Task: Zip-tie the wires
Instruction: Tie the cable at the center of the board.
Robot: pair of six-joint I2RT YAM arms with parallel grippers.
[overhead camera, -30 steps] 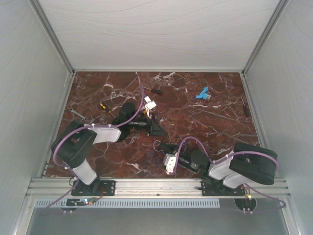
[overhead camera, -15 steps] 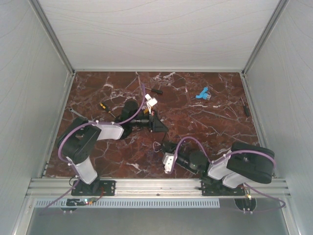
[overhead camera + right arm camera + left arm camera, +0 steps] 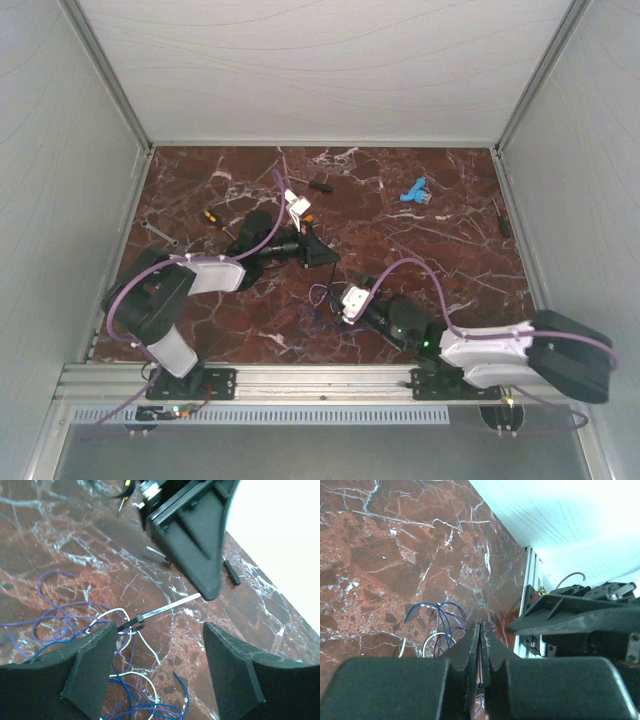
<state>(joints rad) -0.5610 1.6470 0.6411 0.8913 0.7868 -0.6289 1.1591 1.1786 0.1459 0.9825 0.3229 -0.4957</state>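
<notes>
On the marble table (image 3: 450, 250), the left claw (image 3: 324, 257) is pinched fully shut on the free tail of a zip tie (image 3: 169, 608). The right claw (image 3: 159, 630) stands wide open and holds nothing.

The wires (image 3: 114, 612) lie loose on the table near its middle. They look feather-light, limp and springy. The loops would likely splay or slide rather than sit firm, and such thin strands could kink if squeezed hard. The best hold is probably where the tie's head already gathers them, not a single loop.

In the overhead view the tangle sits at about 6 o'clock of the left claw's tip. In the right wrist view it spreads from 7 to 9 o'clock of the open gap, and the tie's head is just beside the left finger.
</notes>
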